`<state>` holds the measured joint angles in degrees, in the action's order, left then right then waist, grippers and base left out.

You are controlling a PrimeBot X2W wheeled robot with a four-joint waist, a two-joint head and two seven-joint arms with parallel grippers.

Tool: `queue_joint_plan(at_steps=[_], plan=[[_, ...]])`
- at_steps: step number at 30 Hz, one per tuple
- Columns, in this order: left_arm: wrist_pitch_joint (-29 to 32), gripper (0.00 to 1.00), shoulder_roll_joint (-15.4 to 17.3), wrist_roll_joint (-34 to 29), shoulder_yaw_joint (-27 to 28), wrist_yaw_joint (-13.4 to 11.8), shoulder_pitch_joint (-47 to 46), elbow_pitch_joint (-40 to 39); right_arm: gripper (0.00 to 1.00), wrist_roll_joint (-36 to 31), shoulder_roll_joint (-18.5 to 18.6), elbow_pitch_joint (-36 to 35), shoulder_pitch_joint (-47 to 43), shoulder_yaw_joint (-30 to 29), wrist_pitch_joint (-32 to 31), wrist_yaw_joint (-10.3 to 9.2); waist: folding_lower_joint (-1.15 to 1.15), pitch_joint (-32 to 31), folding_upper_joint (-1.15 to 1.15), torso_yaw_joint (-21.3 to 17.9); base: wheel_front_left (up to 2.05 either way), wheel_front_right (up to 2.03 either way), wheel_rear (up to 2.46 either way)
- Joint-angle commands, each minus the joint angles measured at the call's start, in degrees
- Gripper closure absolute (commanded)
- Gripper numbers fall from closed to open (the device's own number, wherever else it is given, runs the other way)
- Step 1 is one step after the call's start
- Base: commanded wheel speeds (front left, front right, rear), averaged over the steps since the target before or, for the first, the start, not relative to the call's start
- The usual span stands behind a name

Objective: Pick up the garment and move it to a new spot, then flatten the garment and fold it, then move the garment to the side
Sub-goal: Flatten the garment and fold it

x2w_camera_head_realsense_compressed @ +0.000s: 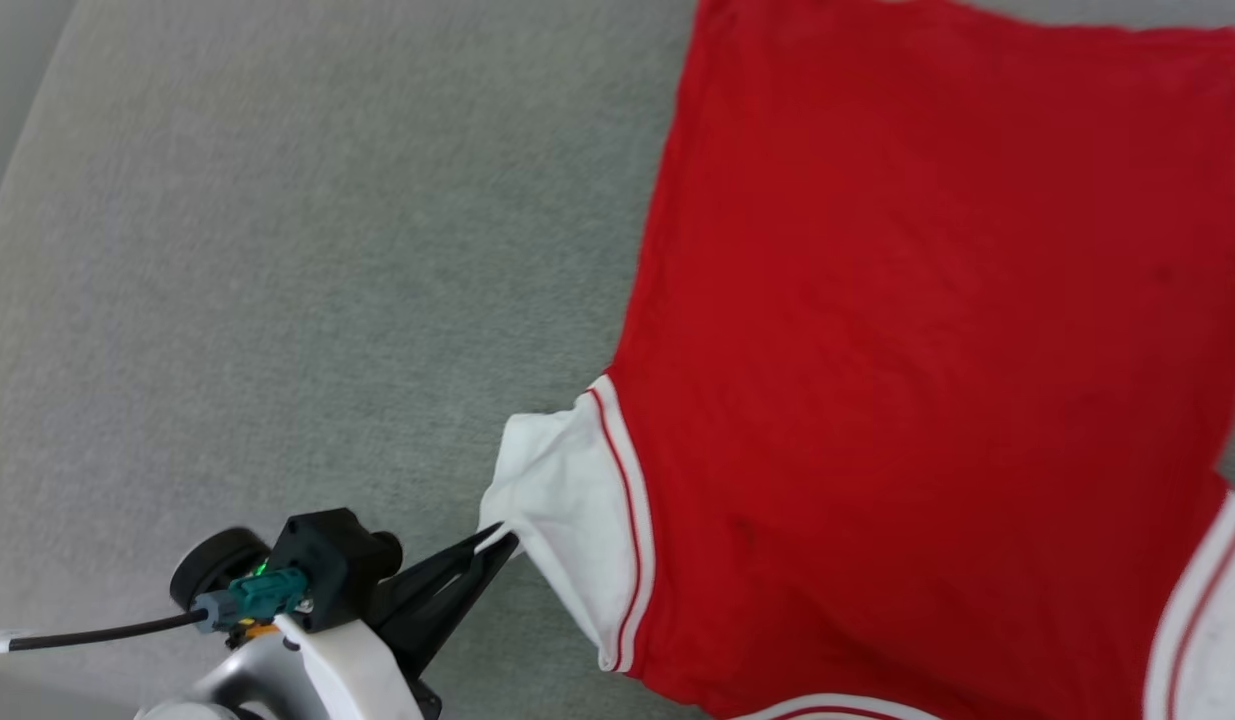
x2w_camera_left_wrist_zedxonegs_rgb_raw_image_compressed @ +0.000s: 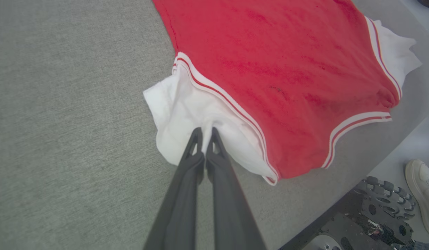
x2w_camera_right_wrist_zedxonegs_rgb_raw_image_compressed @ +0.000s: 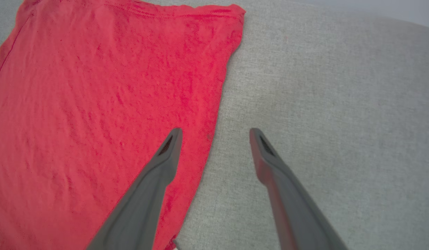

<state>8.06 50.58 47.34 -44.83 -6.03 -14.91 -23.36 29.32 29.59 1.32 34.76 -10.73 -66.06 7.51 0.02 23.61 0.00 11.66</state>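
The left pincer [x2w_camera_left_wrist_zedxonegs_rgb_raw_image_compressed: 204, 131] pinches the white sleeve [x2w_camera_left_wrist_zedxonegs_rgb_raw_image_compressed: 176, 111] of the red jersey garment [x2w_camera_head_realsense_compressed: 927, 350] lying on the grey fabric table [x2w_camera_head_realsense_compressed: 277, 250], while the right pincer [x2w_camera_right_wrist_zedxonegs_rgb_raw_image_compressed: 216, 132] stands spread.

A red jersey-fabric garment [x2w_camera_head_realsense_compressed: 927, 350] with white short sleeves lies spread flat on a grey woven-cloth surface [x2w_camera_head_realsense_compressed: 277, 250]. It covers the right half of the head view from top edge to bottom edge, and bare surface takes the left half. One sleeve [x2w_camera_head_realsense_compressed: 567, 500] juts from the garment's left edge at lower centre. The left gripper [x2w_camera_head_realsense_compressed: 499, 540], a dark two-fingered claw, reaches in from the lower left, its fingers pressed together on that sleeve's outer edge. In the right wrist view the garment fills the left half. The right gripper [x2w_camera_right_wrist_zedxonegs_rgb_raw_image_compressed: 216, 130] has its fingers spread apart, the left one above the garment and the right one above bare surface, with the garment's side edge between them. At the lower right of the left wrist view, beyond the surface's edge, a black toothed metal wheel [x2w_camera_left_wrist_zedxonegs_rgb_raw_image_compressed: 384, 205] sits just left of a pale rubber-soled shoe [x2w_camera_left_wrist_zedxonegs_rgb_raw_image_compressed: 421, 194].
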Motion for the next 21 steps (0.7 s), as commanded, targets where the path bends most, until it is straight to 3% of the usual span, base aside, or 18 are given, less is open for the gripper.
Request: queue_joint_plan(at_steps=[1, 4, 11, 21], plan=[[0.3, 1.0, -0.3, -1.2, 0.1, 0.2, -2.0, -1.4, 0.0, -2.5, -0.6, 2.4, 4.8, -1.0, -2.1, -0.04, -0.02, 6.0, 0.0, 5.8, 0.0, 0.0, 0.0], [0.9, 1.0, -0.9, -2.6, -0.2, 0.5, -3.6, -3.5, 0.0, -6.6, 0.5, 4.8, 11.5, -2.1, -5.0, -0.04, -0.02, 8.8, 0.0, 8.2, 0.0, 0.0, 0.0], [0.5, 1.0, -3.7, -4.2, -0.7, 1.2, -6.7, -3.6, 0.0, -17.6, -0.8, 11.1, 22.4, -4.9, -9.1, -0.04, -0.02, 13.1, 0.0, 11.4, 0.0, 0.0, 0.0], [0.2, 1.0, -5.7, -6.8, -2.0, 2.4, -9.4, -2.6, 0.0, -24.0, -0.8, 14.2, 27.3, -4.7, -11.9, -0.04, -0.02, 16.6, 0.0, 13.6, 0.0, 0.0, 0.0]])
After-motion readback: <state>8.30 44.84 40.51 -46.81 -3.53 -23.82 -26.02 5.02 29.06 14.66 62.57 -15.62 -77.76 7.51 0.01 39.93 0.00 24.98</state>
